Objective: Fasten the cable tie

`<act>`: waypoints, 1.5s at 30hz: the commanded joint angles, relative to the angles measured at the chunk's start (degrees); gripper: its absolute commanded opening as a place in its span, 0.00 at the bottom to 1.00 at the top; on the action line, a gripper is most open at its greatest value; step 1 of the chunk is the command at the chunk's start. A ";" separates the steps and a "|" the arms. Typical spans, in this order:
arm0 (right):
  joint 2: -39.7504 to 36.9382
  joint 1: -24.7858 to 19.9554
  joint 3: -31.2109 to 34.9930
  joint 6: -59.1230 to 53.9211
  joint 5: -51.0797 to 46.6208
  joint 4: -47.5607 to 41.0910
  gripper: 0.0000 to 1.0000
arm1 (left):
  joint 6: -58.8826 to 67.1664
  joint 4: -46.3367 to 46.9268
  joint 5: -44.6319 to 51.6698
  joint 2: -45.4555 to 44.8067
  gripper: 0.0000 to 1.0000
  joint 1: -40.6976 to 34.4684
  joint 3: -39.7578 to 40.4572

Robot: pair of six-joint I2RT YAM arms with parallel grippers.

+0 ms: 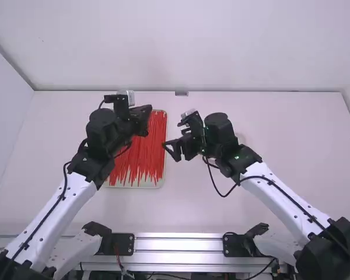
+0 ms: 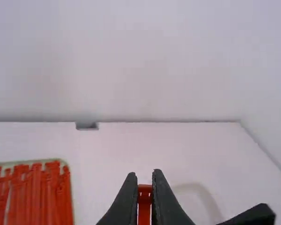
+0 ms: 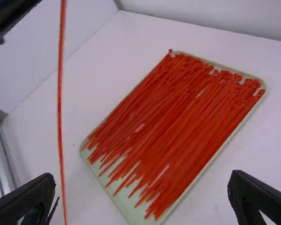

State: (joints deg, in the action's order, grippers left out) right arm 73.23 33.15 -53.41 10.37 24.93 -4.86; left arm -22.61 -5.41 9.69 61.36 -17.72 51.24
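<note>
Left gripper (image 2: 144, 181) pinches a single red cable tie (image 2: 144, 208), held up near the far right corner of the tray (image 1: 134, 185). Right gripper (image 1: 175, 149) is spread wide, empty, just beside the tray's right edge. Spare ties (image 1: 141, 153) cover the tray.

1. Two black grippers: the left gripper (image 2: 144, 177) and the right gripper (image 1: 174, 149).
2. One pale-green tray (image 1: 132, 185).
3. One single cable tie (image 2: 144, 208), red — and heaped cable ties (image 1: 143, 153), too many to count.
</note>
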 commanded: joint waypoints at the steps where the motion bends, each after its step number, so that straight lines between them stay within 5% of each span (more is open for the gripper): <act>1: 0.07 -0.04 -1.70 0.42 2.51 0.44 0.95 | -1.86 -1.40 3.26 1.20 0.02 -1.44 -0.76; 13: 0.07 -0.04 -1.70 3.19 2.47 2.60 0.85 | -5.44 -8.35 3.06 4.17 0.02 -4.85 -0.76; 22: 0.07 -0.26 -1.70 3.15 2.08 3.87 0.51 | -9.33 -10.67 3.45 4.17 0.02 -5.38 -0.76; 27: 0.07 -0.26 -1.70 3.17 2.03 4.33 0.41 | -9.66 -11.61 3.43 4.17 0.02 -5.66 -0.76; 33: 0.09 -1.73 -1.70 4.70 2.34 4.48 0.16 | -12.35 -11.61 3.39 4.17 0.02 -5.60 -0.76; 34: 0.09 -1.73 -1.70 4.72 2.27 4.46 0.03 | -12.33 -11.63 3.37 4.31 0.02 -5.49 -0.76; 40: 0.07 -1.70 -1.70 4.33 2.27 4.50 0.00 | -11.47 -12.76 3.39 4.96 0.02 -5.70 -0.76; 42: 0.07 -1.70 -1.70 3.34 2.34 4.46 0.00 | -11.47 -13.20 3.39 5.20 0.09 -5.86 -0.76; 45: 0.07 -2.12 -1.70 0.90 2.69 4.22 0.00 | -7.52 -13.99 3.41 5.07 0.38 -5.60 -0.76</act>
State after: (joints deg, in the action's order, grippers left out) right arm 73.21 31.44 -53.41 13.52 26.89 -0.67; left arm -33.01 -18.74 12.47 66.65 -22.90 51.24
